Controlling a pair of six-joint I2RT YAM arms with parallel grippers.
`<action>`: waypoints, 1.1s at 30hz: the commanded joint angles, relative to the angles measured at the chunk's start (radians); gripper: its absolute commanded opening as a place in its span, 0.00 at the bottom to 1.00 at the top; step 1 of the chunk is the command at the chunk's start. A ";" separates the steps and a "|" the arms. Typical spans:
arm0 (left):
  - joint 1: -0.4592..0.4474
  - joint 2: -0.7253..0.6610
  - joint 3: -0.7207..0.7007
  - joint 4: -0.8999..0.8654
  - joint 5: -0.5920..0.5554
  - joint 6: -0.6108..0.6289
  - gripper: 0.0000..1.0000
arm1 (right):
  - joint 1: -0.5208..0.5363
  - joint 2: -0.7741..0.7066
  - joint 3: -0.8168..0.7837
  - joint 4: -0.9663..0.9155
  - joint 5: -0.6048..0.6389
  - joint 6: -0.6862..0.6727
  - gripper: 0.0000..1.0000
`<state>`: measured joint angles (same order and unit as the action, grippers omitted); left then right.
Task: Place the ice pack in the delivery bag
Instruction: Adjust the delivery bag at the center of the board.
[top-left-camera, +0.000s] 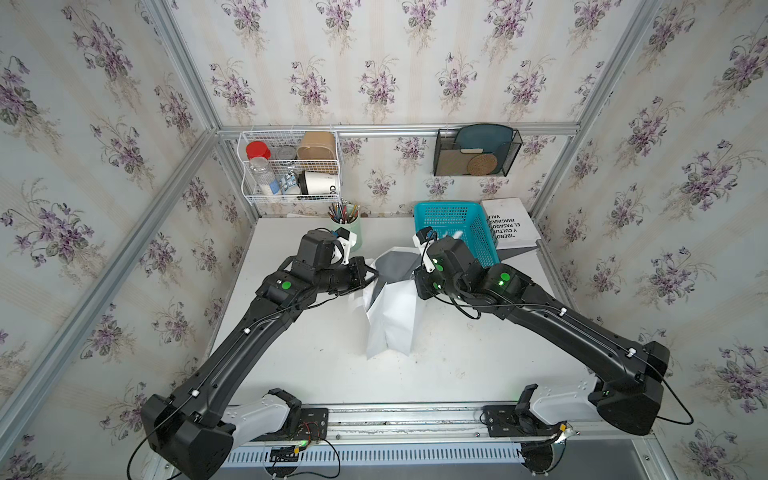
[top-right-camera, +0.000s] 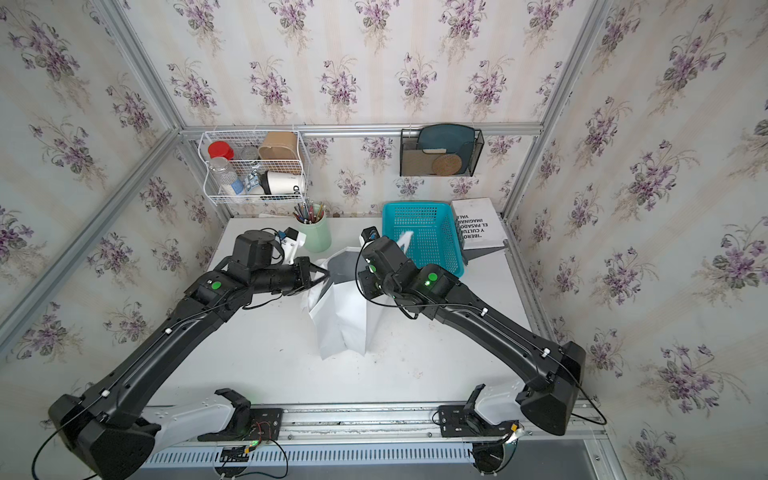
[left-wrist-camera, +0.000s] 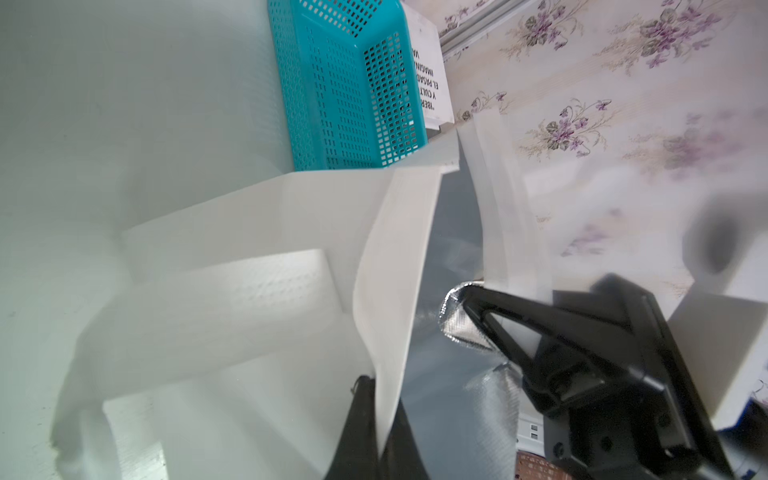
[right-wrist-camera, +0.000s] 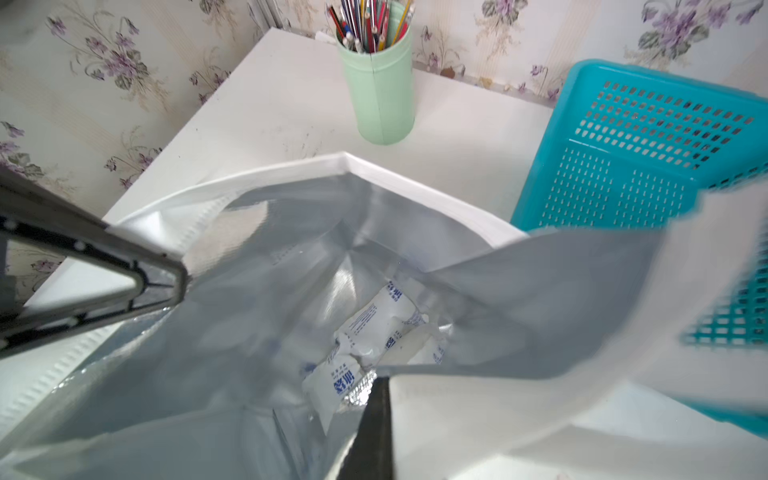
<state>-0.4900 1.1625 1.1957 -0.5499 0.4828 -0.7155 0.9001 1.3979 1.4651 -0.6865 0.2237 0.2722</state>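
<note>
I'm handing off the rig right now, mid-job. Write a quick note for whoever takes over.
The left gripper is shut on one side of the rim of the delivery bag. The right gripper is shut on the opposite side, so the mouth is held open.
The bag stands on the table near the blue basket.
The ice pack lies at the bag's bottom.
Done: pack in.
Left: probably just release both sides and retract.

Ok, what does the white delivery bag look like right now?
The delivery bag is white and papery outside, shiny silver foil inside, with white strap handles. It stands upright on the table, mouth held open. The left hand and right hand each pinch its rim. White ice packs lie at the bottom.
</note>
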 joint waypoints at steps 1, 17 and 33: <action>0.000 -0.033 -0.013 0.068 -0.088 0.024 0.00 | -0.016 0.035 0.072 0.054 0.010 -0.090 0.00; 0.000 0.102 -0.035 0.024 -0.001 -0.021 0.00 | -0.017 -0.032 -0.191 0.143 -0.307 -0.081 0.00; 0.143 -0.018 0.109 -0.189 -0.185 0.309 0.65 | 0.014 -0.280 -0.267 0.194 -0.182 -0.001 0.73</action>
<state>-0.3870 1.1885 1.2842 -0.6739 0.3943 -0.5831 0.9150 1.1622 1.2114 -0.5400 0.0029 0.2321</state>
